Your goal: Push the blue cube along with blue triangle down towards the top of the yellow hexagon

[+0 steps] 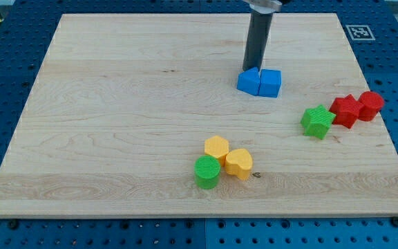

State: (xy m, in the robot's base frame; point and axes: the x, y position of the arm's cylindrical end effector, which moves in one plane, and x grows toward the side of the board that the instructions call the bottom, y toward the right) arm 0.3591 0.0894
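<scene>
The blue triangle (249, 81) and the blue cube (271, 83) sit side by side, touching, in the upper right part of the wooden board (116, 104). My tip (253, 68) stands right behind them on the view's top side, against the triangle's top edge. The yellow hexagon (216, 148) lies lower down, below and left of the blue pair, with a wide gap between them.
A yellow heart-like block (239, 163) and a green cylinder (207, 171) touch the hexagon at the view's bottom. A green star (317, 121), a red star (345, 110) and a red cylinder (371, 105) form a row at the right edge.
</scene>
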